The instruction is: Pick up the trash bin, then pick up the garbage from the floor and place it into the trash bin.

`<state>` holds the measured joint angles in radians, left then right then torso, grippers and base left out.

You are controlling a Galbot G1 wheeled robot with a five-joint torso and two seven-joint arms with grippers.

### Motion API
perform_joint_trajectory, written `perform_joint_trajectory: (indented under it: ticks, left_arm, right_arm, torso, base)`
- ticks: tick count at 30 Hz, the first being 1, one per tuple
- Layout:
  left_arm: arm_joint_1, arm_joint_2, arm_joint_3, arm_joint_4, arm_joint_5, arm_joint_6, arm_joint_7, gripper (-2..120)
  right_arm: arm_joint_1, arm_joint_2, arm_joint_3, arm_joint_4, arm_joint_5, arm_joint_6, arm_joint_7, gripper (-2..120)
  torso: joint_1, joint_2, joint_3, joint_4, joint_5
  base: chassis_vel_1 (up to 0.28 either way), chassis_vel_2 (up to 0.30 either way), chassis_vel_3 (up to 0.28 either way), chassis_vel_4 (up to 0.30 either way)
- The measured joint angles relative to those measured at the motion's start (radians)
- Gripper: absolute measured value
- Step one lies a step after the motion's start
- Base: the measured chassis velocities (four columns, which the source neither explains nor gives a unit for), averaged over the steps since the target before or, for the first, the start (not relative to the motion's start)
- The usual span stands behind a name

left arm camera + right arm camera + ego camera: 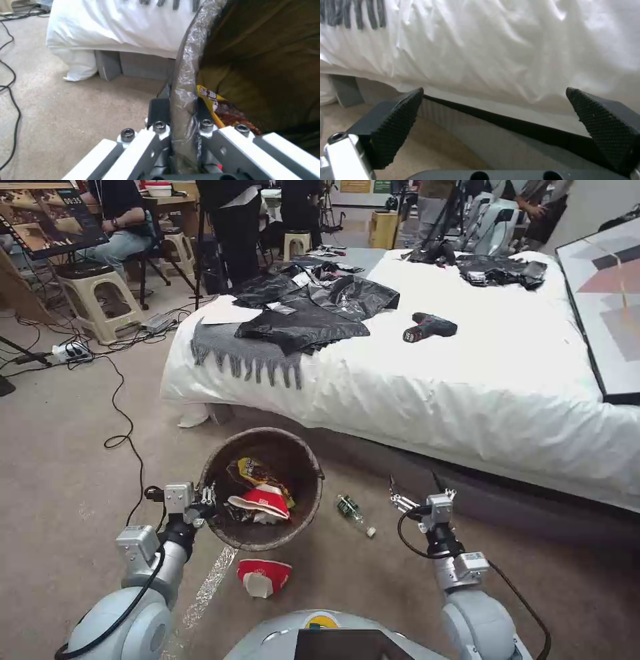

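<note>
Here, left gripper (208,503) pinched tight on the rim of the trash bin (261,488), one finger outside and one inside the bag-lined wall, as seen close up in the left wrist view (181,117). Bin hanging tilted toward the robot, mouth open, on the floor side of the bed (467,380), near its foot corner; already holding a yellow snack wrapper (257,471) and a crushed red-and-white cup (263,501). Likely trouble: a thin grip on slick bag film, so possible slipping or swinging of the bin, or spilling of the contents over the low lip. Right gripper (399,499) spread wide and empty, held above the floor beside the bed base. Small green-labelled bottle (353,513) lying on the floor between bin and right gripper; round, so liable to roll off under a careless pinch. Second red-and-white cup (263,576) on the floor just below the bin, close to the robot's body, awkward to reach.
</note>
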<state>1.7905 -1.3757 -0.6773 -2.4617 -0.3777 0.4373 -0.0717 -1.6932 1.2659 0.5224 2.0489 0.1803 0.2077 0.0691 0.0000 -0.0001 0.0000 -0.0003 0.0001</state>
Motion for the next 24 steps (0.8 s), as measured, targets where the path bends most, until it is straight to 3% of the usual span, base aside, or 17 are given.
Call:
perform_joint_trajectory:
  ticks: [13, 24]
  left_arm:
    - [-0.001, 0.005, -0.007, 0.004, -0.002, -0.001, -0.001, 0]
    - [0.007, 0.003, -0.016, -0.003, -0.002, -0.002, -0.006, 0]
  right_arm:
    - [0.142, -0.118, -0.009, -0.115, 0.117, -0.079, -0.054, 100]
    - [0.317, -0.211, -0.141, -0.307, 0.164, -0.105, -0.105, 100]
  torso:
    - [0.000, 0.000, 0.000, 0.0004, 0.0001]
    - [0.000, 0.000, 0.000, 0.0001, -0.0001]
  base:
    - [0.000, 0.000, 0.000, 0.000]
    - [0.000, 0.000, 0.000, 0.000]
